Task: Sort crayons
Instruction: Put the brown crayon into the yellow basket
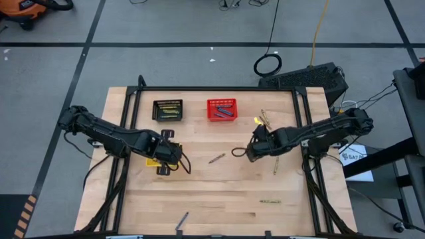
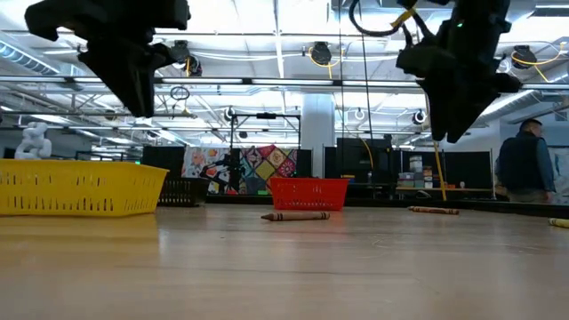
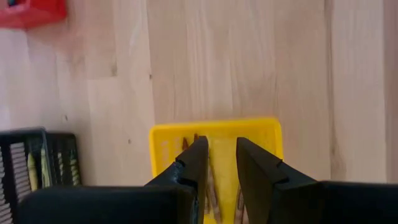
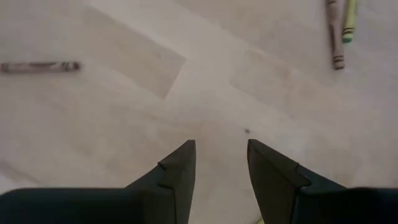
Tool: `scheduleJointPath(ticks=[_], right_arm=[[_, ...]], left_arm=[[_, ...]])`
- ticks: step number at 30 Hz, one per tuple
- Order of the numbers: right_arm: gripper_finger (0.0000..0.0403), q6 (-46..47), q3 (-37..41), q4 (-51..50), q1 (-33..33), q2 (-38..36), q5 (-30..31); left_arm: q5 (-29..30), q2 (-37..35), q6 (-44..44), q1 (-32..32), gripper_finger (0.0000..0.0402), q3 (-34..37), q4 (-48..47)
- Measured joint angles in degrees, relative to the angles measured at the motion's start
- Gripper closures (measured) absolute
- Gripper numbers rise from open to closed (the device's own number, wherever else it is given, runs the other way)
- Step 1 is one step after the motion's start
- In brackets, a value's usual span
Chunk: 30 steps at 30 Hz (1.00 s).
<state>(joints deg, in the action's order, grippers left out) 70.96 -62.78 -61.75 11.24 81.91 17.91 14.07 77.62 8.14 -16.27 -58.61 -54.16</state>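
Observation:
My left gripper [image 3: 219, 163] hangs open above the yellow basket [image 3: 214, 124], which holds brown-orange crayons [image 3: 211, 186]. Nothing sits between its fingers. My right gripper [image 4: 221, 163] hangs open over bare table at centre right [image 1: 252, 151]. A brown crayon [image 1: 216, 158] lies flat on the wood between the two grippers; it also shows in the right wrist view as a brown crayon [image 4: 40, 66]. A brown crayon [image 4: 336, 34] and a yellow-green crayon [image 4: 349, 22] lie side by side farther off. Both grippers stand well clear of the table in the low view, the left gripper [image 2: 142, 107] and the right gripper [image 2: 449, 133].
At the far side stand a black basket [image 1: 167, 109] with yellow-green crayons and a red basket [image 1: 221, 109] with blue ones. Loose crayons lie at the far right [image 1: 265, 119], right of centre [image 1: 275, 166], near right [image 1: 269, 201] and near edge [image 1: 181, 221]. A person [image 2: 524, 169] stands beyond the table.

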Motion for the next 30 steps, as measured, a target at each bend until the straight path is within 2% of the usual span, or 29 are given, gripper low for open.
scheduleJointPath(ticks=[14, 21, 30], right_arm=[[0.0271, -14.60, 0.00, -0.25, -13.47, 0.00, -0.18], [0.0271, -23.96, 0.02, 0.46, -20.04, 0.00, -3.19], [0.0271, -29.79, 0.02, 0.47, -25.65, 0.00, -3.21]], left_arm=[[0.15, 0.00, -0.07, 0.00, 0.0324, 0.00, 0.93], [0.15, 0.00, -0.07, 0.00, 0.0324, 0.01, 0.91], [0.15, 0.00, -1.45, 0.00, 0.0324, 0.02, 0.95]])
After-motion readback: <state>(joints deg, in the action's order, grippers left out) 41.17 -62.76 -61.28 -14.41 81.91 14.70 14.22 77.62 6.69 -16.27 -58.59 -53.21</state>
